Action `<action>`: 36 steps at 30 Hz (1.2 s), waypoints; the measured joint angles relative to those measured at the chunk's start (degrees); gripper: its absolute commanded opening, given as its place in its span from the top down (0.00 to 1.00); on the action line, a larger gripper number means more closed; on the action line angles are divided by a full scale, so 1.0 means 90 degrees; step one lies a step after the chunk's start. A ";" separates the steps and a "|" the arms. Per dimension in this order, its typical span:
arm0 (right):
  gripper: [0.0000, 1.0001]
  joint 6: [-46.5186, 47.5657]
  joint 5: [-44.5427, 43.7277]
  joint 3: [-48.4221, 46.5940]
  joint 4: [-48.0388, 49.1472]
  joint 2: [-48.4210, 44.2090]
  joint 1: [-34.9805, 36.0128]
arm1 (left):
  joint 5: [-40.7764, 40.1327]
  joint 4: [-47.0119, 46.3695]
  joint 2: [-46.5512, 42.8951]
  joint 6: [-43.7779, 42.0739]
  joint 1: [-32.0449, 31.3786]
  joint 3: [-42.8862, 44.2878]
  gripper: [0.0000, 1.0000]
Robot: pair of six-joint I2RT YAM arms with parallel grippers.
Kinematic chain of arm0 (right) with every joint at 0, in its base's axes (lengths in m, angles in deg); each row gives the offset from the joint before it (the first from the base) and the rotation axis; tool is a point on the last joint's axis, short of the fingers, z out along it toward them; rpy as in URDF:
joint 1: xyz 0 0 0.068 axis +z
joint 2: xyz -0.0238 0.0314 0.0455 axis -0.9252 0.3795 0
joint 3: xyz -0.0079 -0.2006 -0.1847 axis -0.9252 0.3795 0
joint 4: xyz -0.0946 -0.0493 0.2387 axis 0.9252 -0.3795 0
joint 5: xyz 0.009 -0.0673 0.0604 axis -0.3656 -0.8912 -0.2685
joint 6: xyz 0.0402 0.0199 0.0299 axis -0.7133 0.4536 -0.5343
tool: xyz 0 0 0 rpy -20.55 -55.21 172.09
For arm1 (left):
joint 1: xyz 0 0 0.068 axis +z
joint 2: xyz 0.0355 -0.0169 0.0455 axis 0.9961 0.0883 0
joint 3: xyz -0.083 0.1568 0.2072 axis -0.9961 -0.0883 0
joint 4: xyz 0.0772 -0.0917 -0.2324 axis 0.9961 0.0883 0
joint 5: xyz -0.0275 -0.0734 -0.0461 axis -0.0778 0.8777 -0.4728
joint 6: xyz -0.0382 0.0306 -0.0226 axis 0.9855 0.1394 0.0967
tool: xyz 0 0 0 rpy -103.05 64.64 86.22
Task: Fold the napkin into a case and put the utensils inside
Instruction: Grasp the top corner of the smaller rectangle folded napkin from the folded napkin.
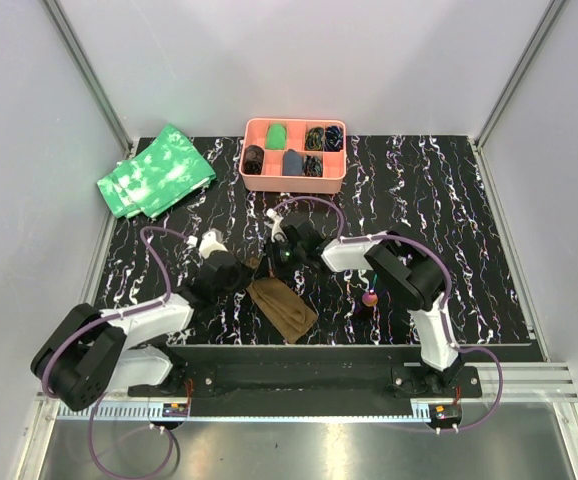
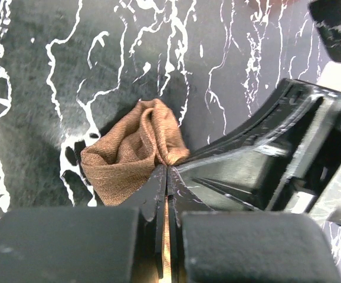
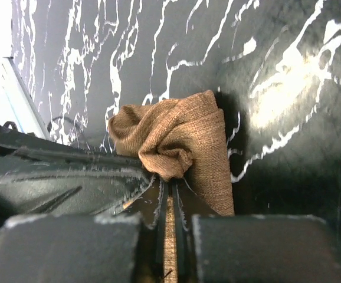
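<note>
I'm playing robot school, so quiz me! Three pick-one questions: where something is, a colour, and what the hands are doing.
1. Where on the table is the tray? A far side; B near side; C right edge.
2. What colour is the napkin? A green; B brown; C pink.
3. The left hand and right hand are: A both open; B one open; C both shut on the napkin.
Answers: 1 A, it sits at the top of the overhead view. 2 B, brown in every view. 3 C, each wrist view shows cloth pinched tight.
</note>
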 measured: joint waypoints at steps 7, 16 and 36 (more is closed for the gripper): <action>0.78 -0.0039 0.0214 0.0226 -0.0471 -0.0374 -0.0080 | 0.0000 0.0172 -0.0471 0.0102 0.0000 -0.0270 1.00; 0.61 -0.0061 0.0321 0.0423 -0.0697 -0.0714 -0.0376 | 0.0053 0.0163 -0.0561 0.0102 0.0000 -0.0282 1.00; 0.54 0.0066 0.0410 0.0187 -0.0933 -0.0736 -0.0386 | 0.0155 0.0119 -0.0376 0.0104 0.0000 -0.0282 1.00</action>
